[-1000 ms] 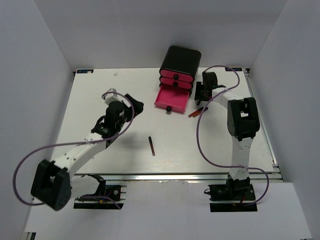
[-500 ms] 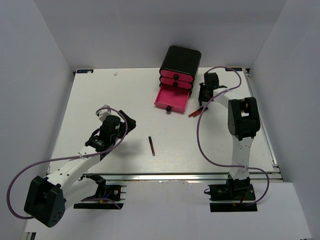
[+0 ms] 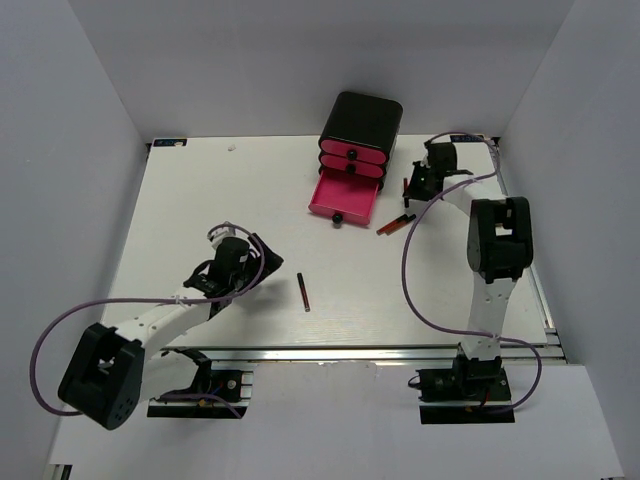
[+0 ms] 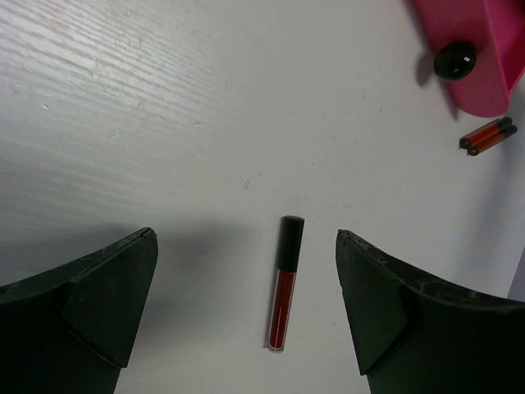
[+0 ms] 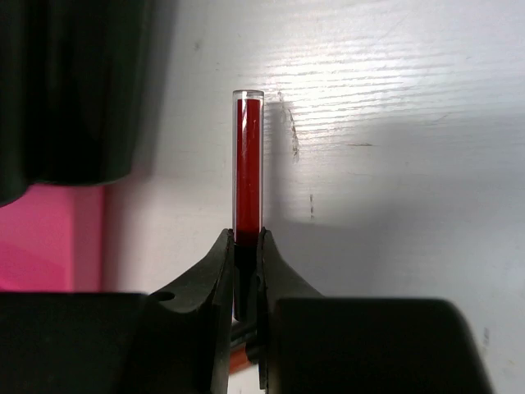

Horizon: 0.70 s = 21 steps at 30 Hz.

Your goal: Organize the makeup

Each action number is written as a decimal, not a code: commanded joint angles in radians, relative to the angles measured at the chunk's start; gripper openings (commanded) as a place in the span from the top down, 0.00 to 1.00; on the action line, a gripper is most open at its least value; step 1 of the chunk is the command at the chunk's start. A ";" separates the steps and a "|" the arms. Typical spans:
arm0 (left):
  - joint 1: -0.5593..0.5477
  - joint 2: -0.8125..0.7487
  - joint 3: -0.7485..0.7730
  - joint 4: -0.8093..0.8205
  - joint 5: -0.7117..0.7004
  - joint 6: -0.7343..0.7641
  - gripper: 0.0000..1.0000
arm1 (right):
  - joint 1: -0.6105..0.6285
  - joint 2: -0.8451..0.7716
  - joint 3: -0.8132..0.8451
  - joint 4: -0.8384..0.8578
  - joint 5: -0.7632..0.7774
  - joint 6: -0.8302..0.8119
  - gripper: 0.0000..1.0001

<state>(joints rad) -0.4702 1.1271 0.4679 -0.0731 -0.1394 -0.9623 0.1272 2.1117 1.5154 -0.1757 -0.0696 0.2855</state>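
Where the top view looks down on the table [image 3: 200, 200], a black box [image 3: 362, 125] is seen at the far edge, right of the middle, with its lowest pink drawer [image 3: 345, 197] pulled open. A dark red stick [image 3: 303, 292] lies alone toward the near edge, and the left gripper [image 3: 265, 268] is held just beside it on the left. A pair of sticks [image 3: 395, 224] lies near the drawer's right side; the right gripper [image 3: 412, 187] is poised beyond them, beside the box.

In the left wrist view, the jaws are spread wide and nothing is held; the dark red stick is framed between them, untouched.

In the right wrist view, the jaws are clamped on a red tube [image 5: 248, 164], which is gripped at one end only.

Two risks are judged likely. The thin round stick could be rolled aside or missed if the left jaws are closed too high. The tube, being pinched by its end, could be tilted or dropped short of the drawer if it is knocked against the box.
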 commanded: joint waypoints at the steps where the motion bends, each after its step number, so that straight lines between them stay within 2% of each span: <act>1: 0.004 0.043 -0.009 0.107 0.086 -0.027 0.02 | -0.024 -0.142 -0.027 0.064 -0.122 0.023 1.00; 4: 0.001 0.100 0.000 0.130 0.122 -0.026 0.02 | -0.023 -0.206 -0.061 0.073 -0.195 -0.015 1.00; 6: 0.001 0.134 0.003 0.145 0.138 -0.026 0.02 | -0.023 -0.278 -0.141 0.114 -0.255 -0.066 1.00; 8: 0.001 0.154 0.000 0.157 0.139 -0.029 0.02 | -0.020 -0.343 -0.266 0.165 -0.381 -0.121 1.00; 9: 0.001 0.163 0.000 0.167 0.168 -0.030 0.02 | -0.017 -0.404 -0.305 0.235 -0.418 -0.196 1.00; 12: -0.004 0.197 0.005 0.174 0.178 -0.030 0.02 | 0.018 -0.504 -0.412 0.268 -0.559 -0.401 1.00; 13: -0.004 0.209 0.006 0.174 0.179 -0.027 0.02 | 0.044 -0.521 -0.428 0.257 -0.603 -0.539 1.00; 16: -0.011 0.233 0.024 0.167 0.182 -0.013 0.02 | 0.103 -0.555 -0.434 0.182 -0.627 -0.785 1.00; 21: -0.016 0.267 0.044 0.168 0.195 -0.010 0.02 | 0.193 -0.462 -0.356 0.177 -0.520 -0.966 1.00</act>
<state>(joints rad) -0.4789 1.3720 0.4934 0.1165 0.0372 -0.9874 0.2863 1.5963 1.0924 -0.0067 -0.6140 -0.4599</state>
